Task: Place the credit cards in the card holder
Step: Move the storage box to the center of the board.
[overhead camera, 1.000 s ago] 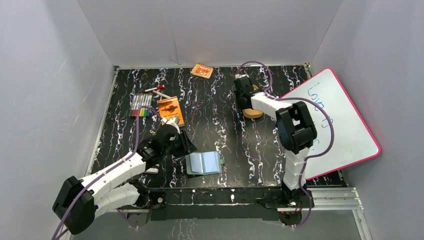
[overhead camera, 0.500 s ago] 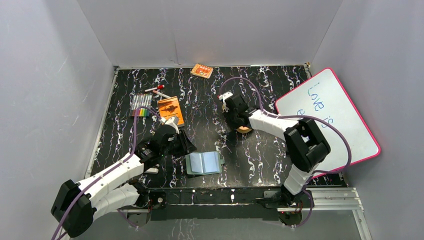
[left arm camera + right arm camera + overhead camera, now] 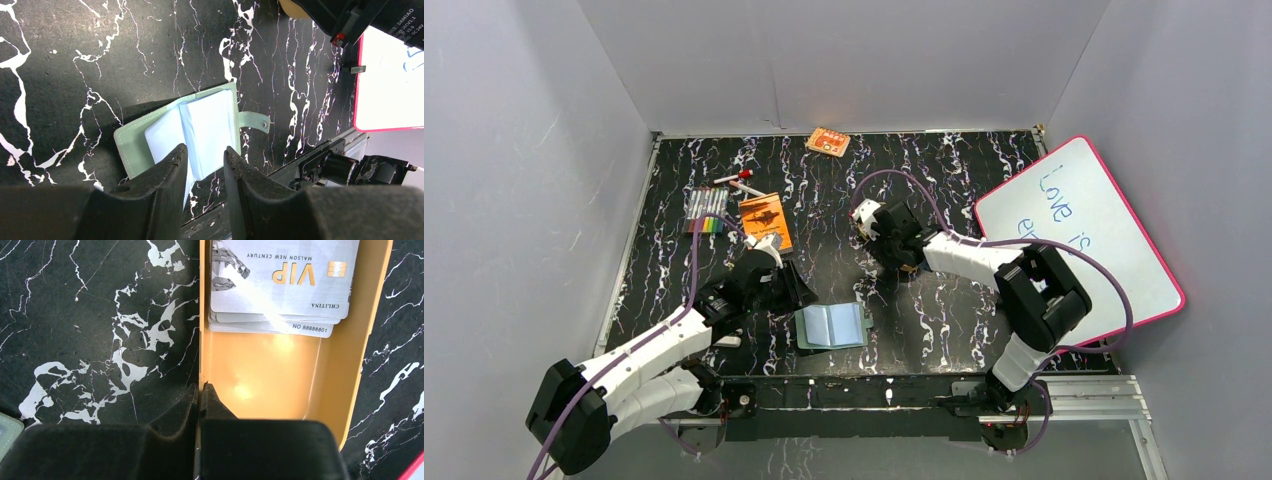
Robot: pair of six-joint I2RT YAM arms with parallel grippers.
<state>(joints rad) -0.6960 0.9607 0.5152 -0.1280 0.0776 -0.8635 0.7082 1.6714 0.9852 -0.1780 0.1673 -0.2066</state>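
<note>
Clamped shut with the right end effector (image 3: 200, 390) on a side wall of the tan tray (image 3: 260, 380), credit cards (image 3: 280, 285) stacked inside. Poised with the left end effector (image 3: 205, 150), narrowly parted and empty, over the card holder (image 3: 210, 120) lying open on the tabletop (image 3: 75, 75).

Ahead of the right pincer (image 3: 200, 387), the tan tray (image 3: 270, 375) is glossy, smooth plastic. Ahead of the left pincer (image 3: 205, 152), the card holder (image 3: 130, 145) looks matt, stitched leatherette.

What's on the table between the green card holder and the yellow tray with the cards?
Nothing. Only bare black marbled table lies between the tray and the card holder. The right wrist view shows it best.
</note>
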